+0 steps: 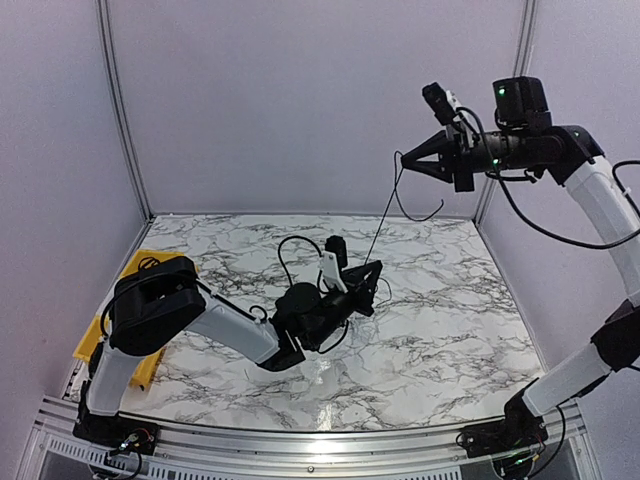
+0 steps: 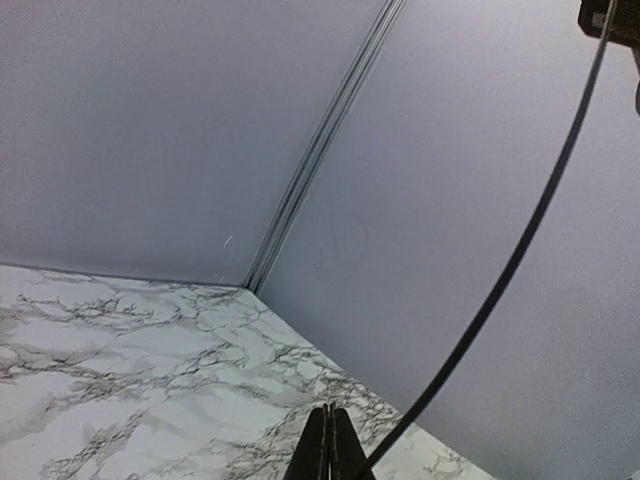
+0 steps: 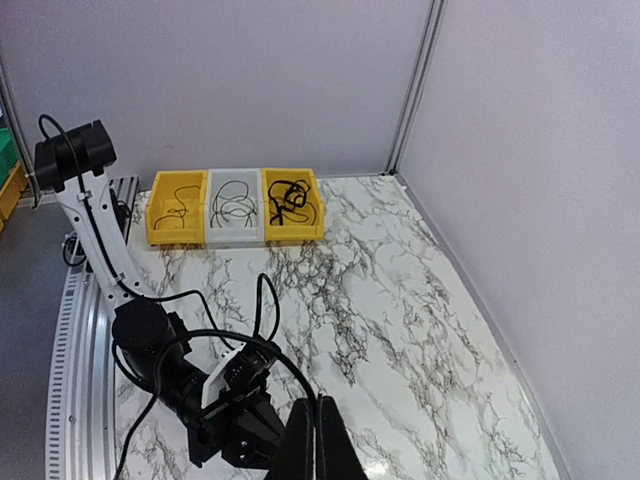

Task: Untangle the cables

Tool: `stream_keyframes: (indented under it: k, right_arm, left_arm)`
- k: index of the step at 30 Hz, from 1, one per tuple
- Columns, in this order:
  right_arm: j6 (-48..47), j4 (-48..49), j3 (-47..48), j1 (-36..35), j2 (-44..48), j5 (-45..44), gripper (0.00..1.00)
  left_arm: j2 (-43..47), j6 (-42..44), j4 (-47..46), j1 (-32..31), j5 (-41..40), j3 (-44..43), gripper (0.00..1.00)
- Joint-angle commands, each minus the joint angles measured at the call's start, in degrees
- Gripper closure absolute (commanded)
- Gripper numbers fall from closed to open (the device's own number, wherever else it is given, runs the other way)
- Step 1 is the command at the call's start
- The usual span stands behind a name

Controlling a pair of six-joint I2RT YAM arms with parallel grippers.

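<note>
My right tool (image 1: pixel 407 158) and left tool (image 1: pixel 372 269) are both clenched on one thin black cable (image 1: pixel 386 208), right high near the far right corner of the white marbled counter (image 1: pixel 450 300), left mid-counter. The cable looks taut; if I pull harder, I think it slips free.

Taut cable (image 1: pixel 386 212) across centre, open tabletop (image 1: pixel 470 320) right

Thin black cable (image 1: pixel 385 210), stretched taut, slanting steeply upward, loose tail curving from its upper end
</note>
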State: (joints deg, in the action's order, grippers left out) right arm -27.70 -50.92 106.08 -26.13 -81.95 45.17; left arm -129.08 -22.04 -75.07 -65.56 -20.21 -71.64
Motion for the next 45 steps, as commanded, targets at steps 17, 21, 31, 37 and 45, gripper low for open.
stream_keyframes:
  k: [17,21,31,37,45]
  right_arm:
    - [9.17,13.7,16.61,7.77,2.2,11.27,1.0]
    - [10.05,13.97,18.13,9.27,2.06,11.16,1.0]
    - [10.55,14.83,18.95,9.92,2.49,9.3,1.0]
    - [12.67,23.07,12.07,10.04,6.87,7.38,1.0]
    - [15.14,31.57,-11.39,10.05,11.31,9.18,1.0]
  left_arm:
    - [-6.31,-4.23,12.84,0.96,-0.58,4.05,0.87]
    - [-5.22,-4.28,12.75,0.96,-0.78,5.19,0.84]
    - [-1.98,-2.3,11.97,0.96,-0.65,9.45,1.0]
    - [5.51,0.32,8.61,0.36,-1.11,18.31,0.89]
    - [16.69,2.53,10.23,-5.08,-8.52,24.86,0.46]
